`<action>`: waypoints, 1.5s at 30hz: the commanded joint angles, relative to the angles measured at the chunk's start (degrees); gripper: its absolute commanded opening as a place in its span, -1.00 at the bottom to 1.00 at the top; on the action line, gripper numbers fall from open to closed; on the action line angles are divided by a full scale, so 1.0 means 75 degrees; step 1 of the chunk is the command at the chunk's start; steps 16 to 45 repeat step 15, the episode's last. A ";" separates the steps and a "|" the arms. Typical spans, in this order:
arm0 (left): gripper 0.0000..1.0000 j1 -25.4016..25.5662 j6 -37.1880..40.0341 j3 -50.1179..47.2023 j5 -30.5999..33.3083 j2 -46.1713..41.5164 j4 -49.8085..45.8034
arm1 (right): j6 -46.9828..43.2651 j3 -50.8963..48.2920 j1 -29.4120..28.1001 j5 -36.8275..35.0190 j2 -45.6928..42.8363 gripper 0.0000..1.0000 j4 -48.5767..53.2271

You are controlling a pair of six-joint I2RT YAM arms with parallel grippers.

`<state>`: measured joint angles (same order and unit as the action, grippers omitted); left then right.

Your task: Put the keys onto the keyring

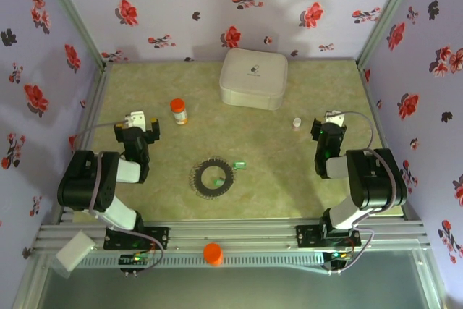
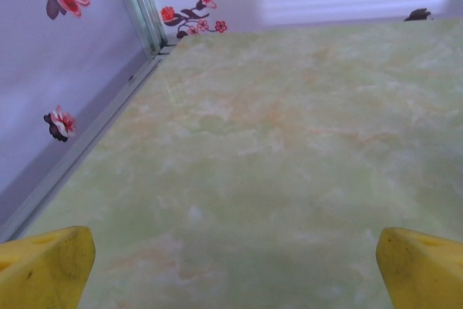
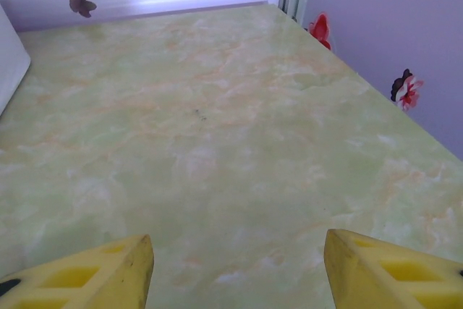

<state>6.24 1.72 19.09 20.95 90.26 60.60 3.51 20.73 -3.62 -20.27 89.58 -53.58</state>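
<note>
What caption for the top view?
Left pincer and right pincer open; chain ring and two green keys lie between.

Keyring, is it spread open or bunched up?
Spread: the keyring lies flat as a round loop, table showing through its middle.

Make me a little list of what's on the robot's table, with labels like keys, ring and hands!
keyring: dark beaded loop lying flat, middle front of the table
keys: two, green-headed; one inside the loop, the other just outside it, upper right
left gripper: open, empty
right gripper: open, empty, near the small white vial
other things: orange-capped bottle, white box at the back, orange knob on the front rail
</note>
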 commanded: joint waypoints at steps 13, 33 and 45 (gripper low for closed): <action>1.00 -0.0605 -0.0404 0.0446 -0.0990 -0.0185 -0.1169 | 0.0259 0.0139 0.0043 0.0107 -0.0037 0.29 0.0265; 1.00 -0.0598 -0.0392 0.0415 -0.1000 -0.0193 -0.1124 | 0.0259 0.0140 0.0043 0.0108 -0.0038 0.30 0.0270; 1.00 -0.0598 -0.0392 0.0415 -0.1000 -0.0193 -0.1124 | 0.0259 0.0140 0.0043 0.0108 -0.0038 0.30 0.0270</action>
